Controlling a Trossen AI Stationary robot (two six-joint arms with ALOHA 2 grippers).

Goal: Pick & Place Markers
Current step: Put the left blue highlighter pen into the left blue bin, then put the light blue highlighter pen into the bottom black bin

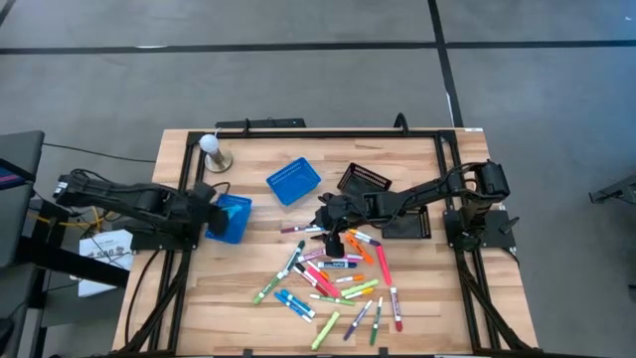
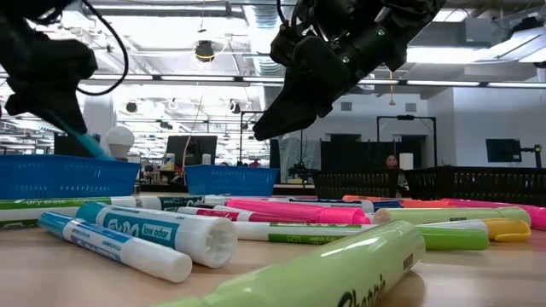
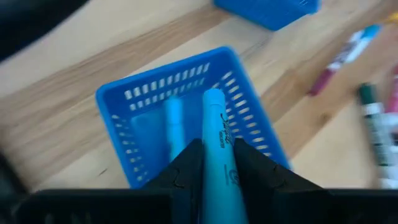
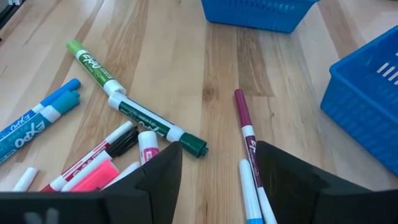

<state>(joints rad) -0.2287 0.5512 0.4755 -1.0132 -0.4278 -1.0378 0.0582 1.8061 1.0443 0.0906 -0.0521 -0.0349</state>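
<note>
Light-blue marker (image 3: 214,146) pinched in left claw (image 3: 213,163).

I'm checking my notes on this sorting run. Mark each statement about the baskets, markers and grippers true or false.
1. The left gripper holds a light blue marker over a blue basket. True.
2. That basket is empty. False: another light blue marker lies inside.
3. The right gripper is shut on a pink marker. False: it is open, holding nothing.
4. Most markers lie loose on the table. True.

Blue baskets (image 1: 293,183), black mesh baskets (image 1: 363,181)
</note>
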